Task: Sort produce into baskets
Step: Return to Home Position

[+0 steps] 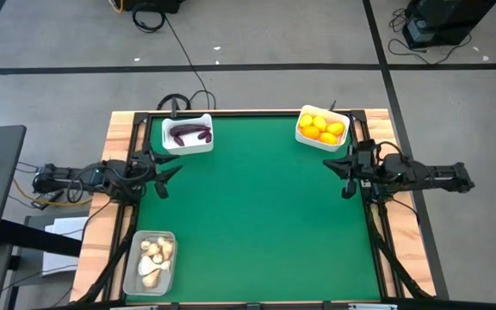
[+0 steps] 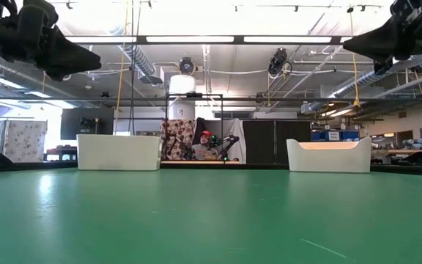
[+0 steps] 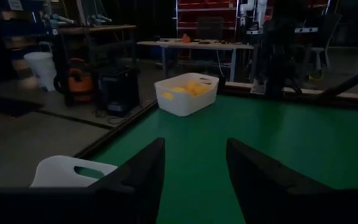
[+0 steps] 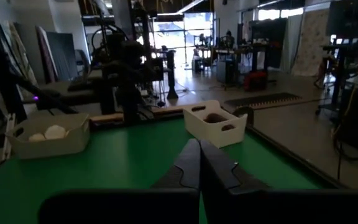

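Hovering near baskets point(image 1: 211, 133), left end effector point(image 3: 194, 144) gapes, right end effector point(image 4: 199, 145) closed, both empty.

In the low view the walls of the two white baskets point(image 2: 118, 152) at the far edge of the green table point(image 2: 211, 220) hide their contents from us. We cannot count the garlic bulbs point(image 1: 155, 251) in the clear basket point(image 1: 127, 274).

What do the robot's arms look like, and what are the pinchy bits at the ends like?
Both arms are dark, almost black, and built from chunky jointed sections. The left arm and the right arm have thin dark cables looping beside them. Each arm ends in an end effector with two dark, wedge-shaped fingers: the left end effector and the right end effector.
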You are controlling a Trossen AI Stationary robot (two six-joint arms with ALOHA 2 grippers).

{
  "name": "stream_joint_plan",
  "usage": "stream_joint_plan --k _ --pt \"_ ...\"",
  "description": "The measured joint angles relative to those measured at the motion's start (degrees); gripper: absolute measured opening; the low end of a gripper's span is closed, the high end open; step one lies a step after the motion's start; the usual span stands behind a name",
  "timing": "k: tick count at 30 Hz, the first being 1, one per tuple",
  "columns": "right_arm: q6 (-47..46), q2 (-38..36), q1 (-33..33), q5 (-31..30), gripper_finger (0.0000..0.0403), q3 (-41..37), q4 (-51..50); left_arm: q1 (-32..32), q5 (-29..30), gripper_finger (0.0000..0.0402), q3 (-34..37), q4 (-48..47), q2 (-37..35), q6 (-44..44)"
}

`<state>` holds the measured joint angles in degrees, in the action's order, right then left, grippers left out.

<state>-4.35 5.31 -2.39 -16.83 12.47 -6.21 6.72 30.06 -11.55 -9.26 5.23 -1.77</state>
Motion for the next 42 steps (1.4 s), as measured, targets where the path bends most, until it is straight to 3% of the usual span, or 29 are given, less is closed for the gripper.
stream_joint_plan --k 9,19,29,35,42 --pt "-2.1 -5.1 0.0 0.2 0.0008 0.0 -6.0 0.0 -0.2 0.0176 0.0 -2.6 -5.0 -1.7" --pt "-6.8 -5.1 0.0 9.3 0.0007 -5.8 1.1 0.0 -16.7 0.0175 6.8 7.3 -5.2 -0.1" --pt "-6.5 -5.1 0.0 16.2 0.0007 -11.6 8.6 0.0 -17.9 0.0174 10.7 10.8 -5.2 2.6" --pt "-5.0 -5.1 0.0 15.9 0.0007 -12.1 10.9 0.0 -18.0 0.0174 11.1 11.5 -5.2 3.4" --pt "-4.7 -5.1 0.0 15.8 0.0006 -10.3 6.5 0.0 -18.8 0.0174 11.1 11.7 -5.2 3.5"
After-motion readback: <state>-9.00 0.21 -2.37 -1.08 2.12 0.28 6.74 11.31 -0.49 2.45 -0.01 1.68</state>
